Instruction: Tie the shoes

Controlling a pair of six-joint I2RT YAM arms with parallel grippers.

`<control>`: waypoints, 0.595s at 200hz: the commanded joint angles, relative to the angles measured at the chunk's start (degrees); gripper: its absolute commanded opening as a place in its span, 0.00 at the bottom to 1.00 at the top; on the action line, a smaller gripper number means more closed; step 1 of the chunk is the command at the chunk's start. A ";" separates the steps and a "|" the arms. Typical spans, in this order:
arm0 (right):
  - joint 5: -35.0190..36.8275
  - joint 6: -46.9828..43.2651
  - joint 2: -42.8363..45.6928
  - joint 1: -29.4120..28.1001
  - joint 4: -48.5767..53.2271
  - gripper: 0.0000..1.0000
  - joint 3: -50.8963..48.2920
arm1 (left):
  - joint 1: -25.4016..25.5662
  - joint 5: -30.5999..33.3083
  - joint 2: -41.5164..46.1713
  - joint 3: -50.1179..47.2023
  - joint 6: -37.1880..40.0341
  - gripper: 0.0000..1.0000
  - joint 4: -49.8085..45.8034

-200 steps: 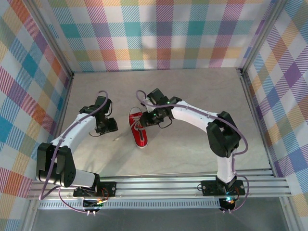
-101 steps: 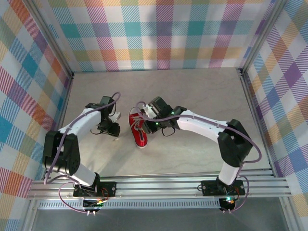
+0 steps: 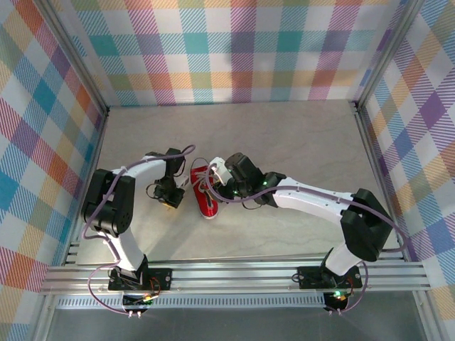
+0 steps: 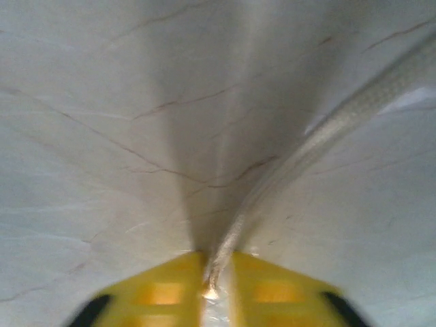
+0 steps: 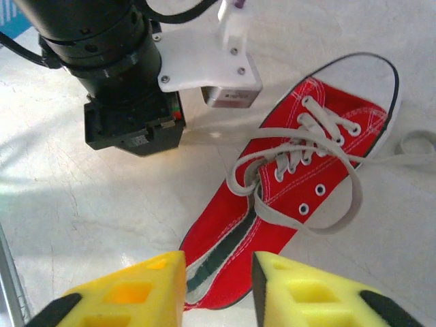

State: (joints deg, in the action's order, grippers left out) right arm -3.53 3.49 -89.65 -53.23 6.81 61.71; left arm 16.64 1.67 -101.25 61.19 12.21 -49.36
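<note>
Beside the red canvas sneaker, your left gripper pinches its whitish-grey lace, right gripper agape; tugging could drag it.

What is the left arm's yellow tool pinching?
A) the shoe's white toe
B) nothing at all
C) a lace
C: in the left wrist view, the whitish lace runs down the table and ends pinched in the closed left tool.
</note>
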 commanded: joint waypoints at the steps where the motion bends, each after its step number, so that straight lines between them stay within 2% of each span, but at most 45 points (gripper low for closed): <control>1: -1.49 -5.54 2.17 -0.95 -7.50 0.38 -2.61 | 0.14 0.06 -1.88 0.48 -0.54 0.00 -2.43; 13: -2.21 -8.50 2.29 -1.51 -10.80 0.44 -4.27 | -0.03 0.30 -0.93 2.32 -1.03 0.00 -5.13; 33: -5.04 -20.02 1.23 -2.24 -16.97 0.51 -6.97 | -1.13 -1.22 0.59 6.67 -1.98 0.00 -11.69; 78: -5.09 -35.63 -6.32 -2.57 -25.55 0.57 -4.90 | -5.69 -16.86 0.92 15.78 -3.42 0.00 -24.93; 119: -9.06 -43.49 -13.88 -2.52 -30.63 0.59 0.14 | -6.62 -24.18 0.98 20.12 -2.99 0.00 -29.65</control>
State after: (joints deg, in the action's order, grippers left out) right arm -8.75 -31.75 -100.29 -55.53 -17.17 57.76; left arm 10.68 -15.00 -101.51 78.59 9.65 -71.44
